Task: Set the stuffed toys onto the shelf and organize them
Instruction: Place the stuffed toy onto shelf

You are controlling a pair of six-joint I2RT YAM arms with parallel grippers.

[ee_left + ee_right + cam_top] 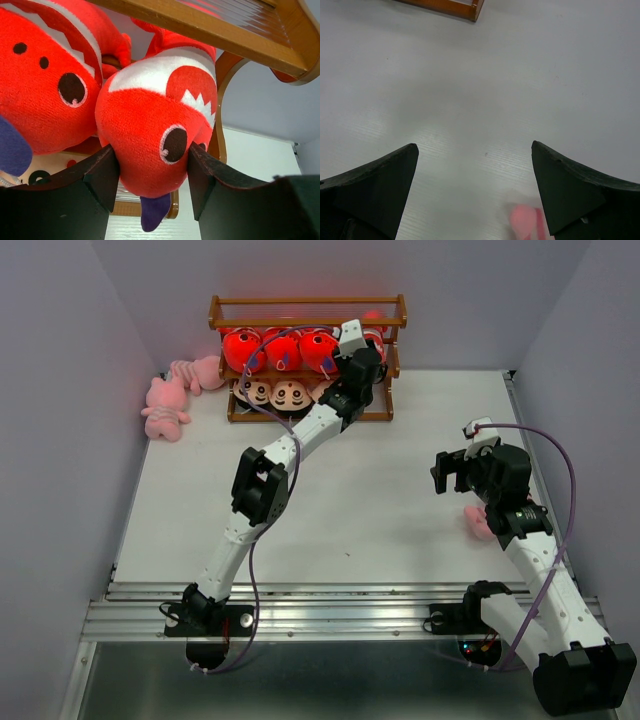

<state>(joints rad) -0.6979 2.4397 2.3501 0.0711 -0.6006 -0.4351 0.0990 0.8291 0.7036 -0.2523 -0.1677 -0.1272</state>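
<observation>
Where table [380, 470] meets grey walls [60, 390] | left hand [150, 150] flanks fish [145, 125], grip unclear | right hand [474, 145] released

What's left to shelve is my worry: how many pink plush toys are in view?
3 pink plush toys: two on the table left of the shelf, one partly hidden beneath the right arm. Others may be hidden.

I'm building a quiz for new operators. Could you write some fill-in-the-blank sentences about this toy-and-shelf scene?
1. The left gripper has a red ___ between its fingers.
2. The right gripper hovers ___ over the table.
3. Two pink toys lie on the table to the ___ of the shelf.
4. The boy dolls sit on the shelf's ___ tier.

Missing words: fish; open; left; bottom.
</observation>
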